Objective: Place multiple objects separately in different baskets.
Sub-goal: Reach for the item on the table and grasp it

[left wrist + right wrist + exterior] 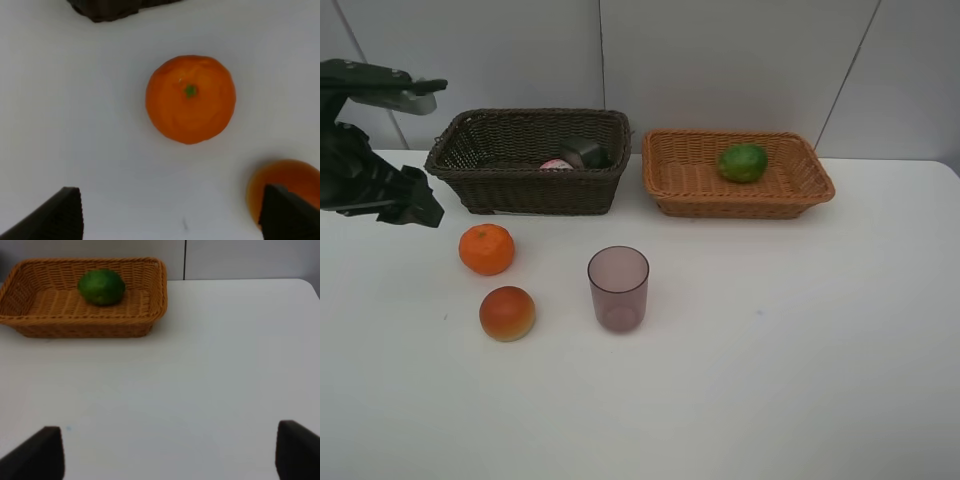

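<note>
An orange tangerine (pixel 486 249) and a red-orange round fruit (pixel 507 313) lie on the white table, with a translucent purple cup (pixel 618 288) upright to their right. The dark brown basket (pixel 525 190) holds a small pinkish round thing and a dark grey blocky object. The light tan basket (pixel 740 205) holds a green fruit (pixel 743 163). My left gripper (pixel 420 210) is open and empty, left of the tangerine. In the left wrist view it (pixel 175 220) is short of the tangerine (pixel 190 99); the red-orange fruit (pixel 287 177) is by one finger. My right gripper (pixel 167 455) is open and empty, away from the tan basket (pixel 85 322) and green fruit (pixel 101 286).
The white table (pixel 790 350) extends to the front and right of the cup. A pale panelled wall (pixel 720 60) stands right behind the baskets. A corner of the dark basket (pixel 105 7) shows in the left wrist view.
</note>
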Tool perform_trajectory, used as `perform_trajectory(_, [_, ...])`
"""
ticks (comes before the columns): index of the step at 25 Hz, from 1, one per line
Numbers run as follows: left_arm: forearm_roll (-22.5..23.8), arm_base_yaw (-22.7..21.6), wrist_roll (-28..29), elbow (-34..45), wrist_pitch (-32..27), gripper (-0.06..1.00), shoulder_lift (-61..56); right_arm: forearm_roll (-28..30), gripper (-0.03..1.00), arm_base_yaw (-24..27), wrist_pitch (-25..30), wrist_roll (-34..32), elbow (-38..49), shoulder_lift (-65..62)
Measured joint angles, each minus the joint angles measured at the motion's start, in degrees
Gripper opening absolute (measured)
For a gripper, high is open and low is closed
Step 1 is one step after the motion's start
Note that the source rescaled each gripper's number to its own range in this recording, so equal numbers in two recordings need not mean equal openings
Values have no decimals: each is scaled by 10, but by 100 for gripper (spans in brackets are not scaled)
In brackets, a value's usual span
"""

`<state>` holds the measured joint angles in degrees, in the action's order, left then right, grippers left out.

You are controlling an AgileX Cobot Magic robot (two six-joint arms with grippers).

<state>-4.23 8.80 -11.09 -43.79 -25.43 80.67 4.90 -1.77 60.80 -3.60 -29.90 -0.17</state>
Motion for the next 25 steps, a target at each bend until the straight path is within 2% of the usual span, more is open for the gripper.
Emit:
perform_trajectory(4, [13,24,-1,-25,9,92,58,0,94,0,0,0,0,0])
perform_trajectory(8, [14,39,-1,-66,-14,92,111,0,94,0,0,0,0,0])
perform_trajectory(16, [42,41,-1,-114,-40,92,186,0,94,0,0,0,0,0])
perform_trajectory(25, [42,41,-1,-142,-38,92,241,0,94,0,0,0,0,0])
